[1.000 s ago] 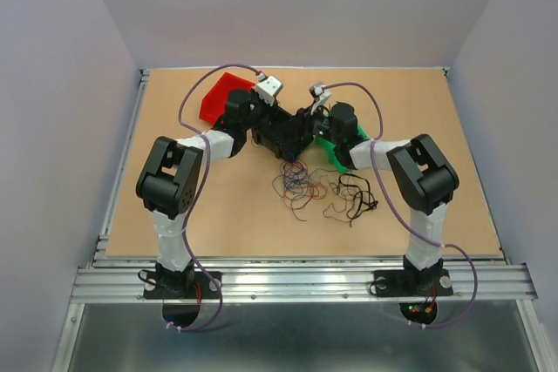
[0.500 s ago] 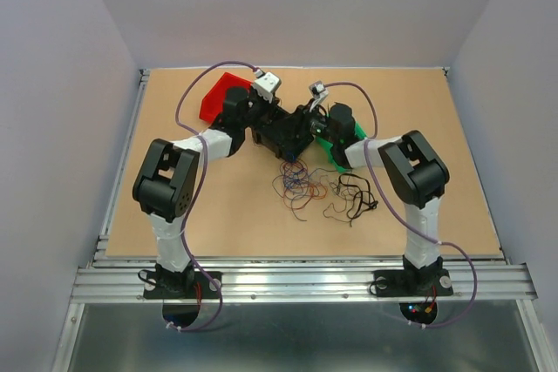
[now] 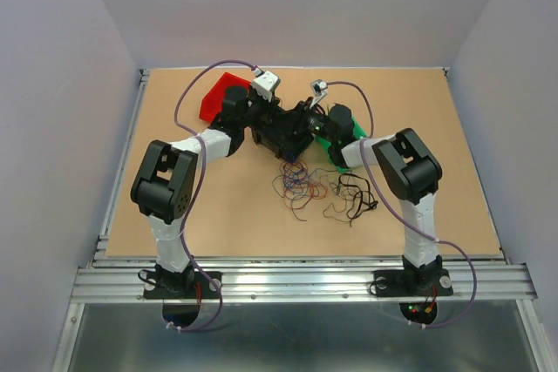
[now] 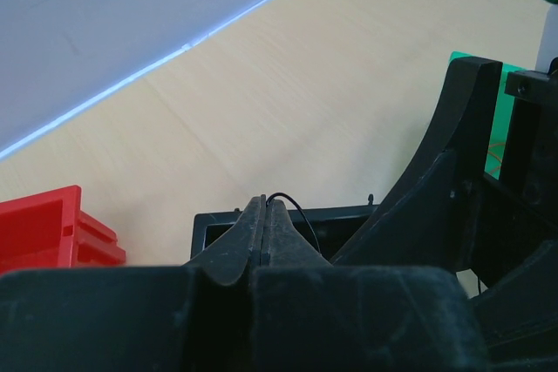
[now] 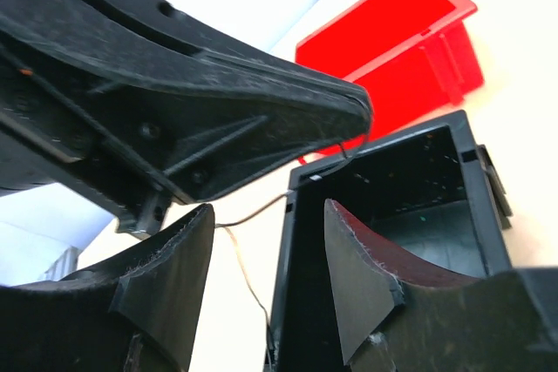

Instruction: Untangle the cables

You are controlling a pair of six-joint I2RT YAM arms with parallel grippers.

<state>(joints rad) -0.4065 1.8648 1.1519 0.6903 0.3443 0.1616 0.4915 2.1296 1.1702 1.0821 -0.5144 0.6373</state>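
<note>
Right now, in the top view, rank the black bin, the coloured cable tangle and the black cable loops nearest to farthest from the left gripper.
1. black bin, right under the left gripper.
2. coloured cable tangle, lower in the view.
3. black cable loops, right of that tangle.

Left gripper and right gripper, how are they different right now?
The left gripper is pinched shut; the right gripper stands open. The left gripper nips a thin wire at its tips; the right gripper holds nothing. Both are black and hover by the black bin.
</note>
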